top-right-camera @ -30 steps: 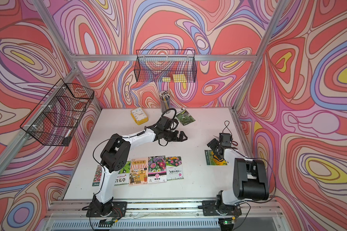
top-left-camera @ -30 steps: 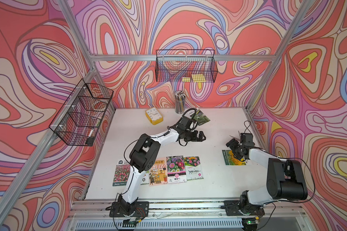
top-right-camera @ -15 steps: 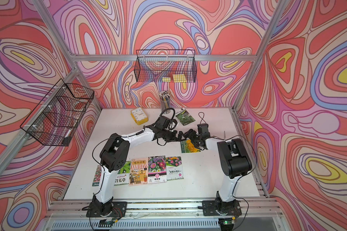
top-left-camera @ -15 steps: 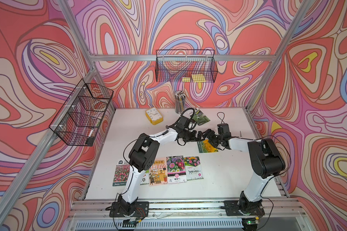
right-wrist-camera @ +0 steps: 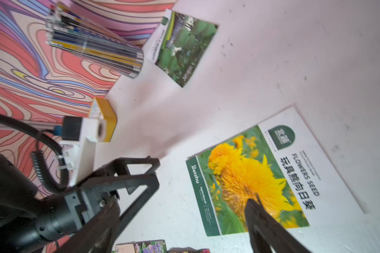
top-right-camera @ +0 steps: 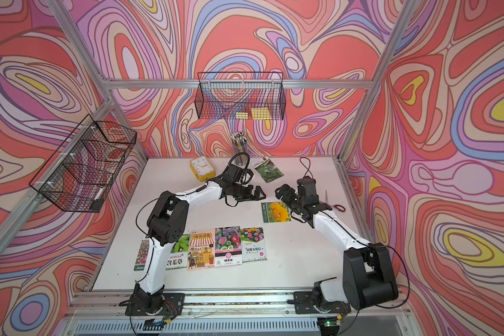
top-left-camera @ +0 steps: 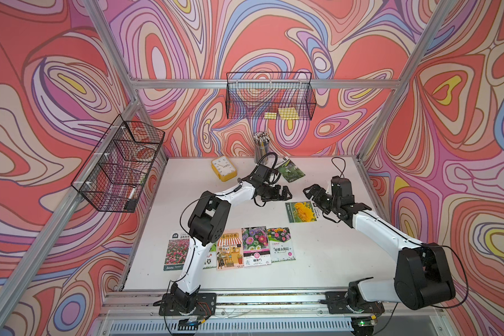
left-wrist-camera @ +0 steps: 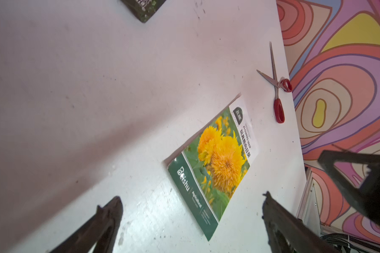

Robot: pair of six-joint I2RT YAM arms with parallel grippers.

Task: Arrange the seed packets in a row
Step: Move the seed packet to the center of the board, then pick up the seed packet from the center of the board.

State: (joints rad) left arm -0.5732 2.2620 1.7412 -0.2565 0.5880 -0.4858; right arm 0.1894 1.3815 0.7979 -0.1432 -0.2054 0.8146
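Several seed packets lie side by side in a row near the front edge: pink flowers (top-left-camera: 175, 251), green leaves (top-right-camera: 178, 252) partly under my left arm, orange shopfront (top-left-camera: 230, 249), purple flowers (top-left-camera: 255, 245), mixed flowers (top-left-camera: 280, 243). A sunflower packet (top-left-camera: 300, 212) (top-right-camera: 275, 212) (left-wrist-camera: 213, 162) (right-wrist-camera: 250, 173) lies flat mid-table, crosswise to the row. A dark green packet (top-left-camera: 290, 170) (right-wrist-camera: 182, 46) lies at the back. My left gripper (top-left-camera: 285, 193) (left-wrist-camera: 191, 197) hovers open just left of the sunflower packet. My right gripper (top-left-camera: 312, 199) (right-wrist-camera: 183, 202) is open and empty above the packet's right end.
A yellow-rimmed clock (top-left-camera: 224, 169) and a pen cup (top-left-camera: 261, 147) stand at the back. Red-handled scissors (top-right-camera: 333, 205) (left-wrist-camera: 276, 87) lie near the right edge. Wire baskets hang on the left wall (top-left-camera: 120, 165) and back wall (top-left-camera: 269, 97), the latter holding yellow sticky-note pads (top-left-camera: 287, 113).
The right gripper carried the sunflower packet from the right edge leftward to mid-table, then drew back slightly and opened wider. The left arm has barely moved.
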